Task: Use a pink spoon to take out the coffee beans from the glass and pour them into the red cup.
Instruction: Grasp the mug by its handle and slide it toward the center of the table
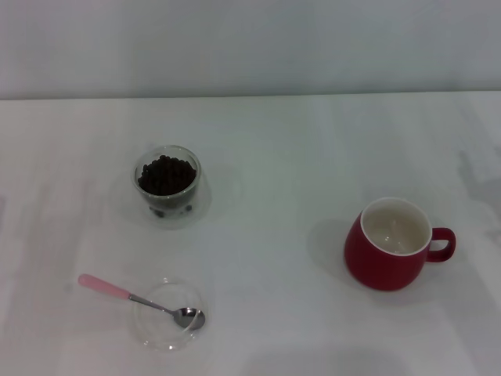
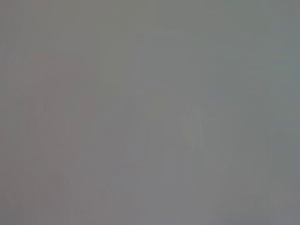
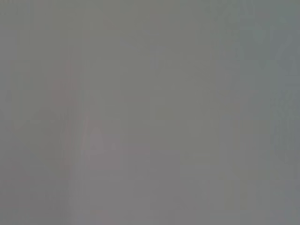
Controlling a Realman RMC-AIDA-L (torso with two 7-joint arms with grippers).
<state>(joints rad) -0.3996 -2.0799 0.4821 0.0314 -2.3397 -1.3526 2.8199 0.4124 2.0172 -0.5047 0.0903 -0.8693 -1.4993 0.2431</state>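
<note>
The worktop [image 1: 274,157] carries four items, listed by size. The red cup [image 1: 387,254] stands upright on the right side, handle pointing right; its off-white interior appears empty. The glass [image 1: 167,186] stands well apart on the left, filled nearly to the rim with coffee beans [image 1: 166,174]. A flat clear dish [image 1: 168,316] sits nearer the robot than the glass. The pink spoon [image 1: 141,300] rests with its metal bowl in the dish and its handle angled out to the left.

Neither claw appears in any view — both wrist views show only a featureless grey field, so claw state cannot be told.

Task status, as judged: not started. Grasping the spoon, scooping and pouring all remain.
</note>
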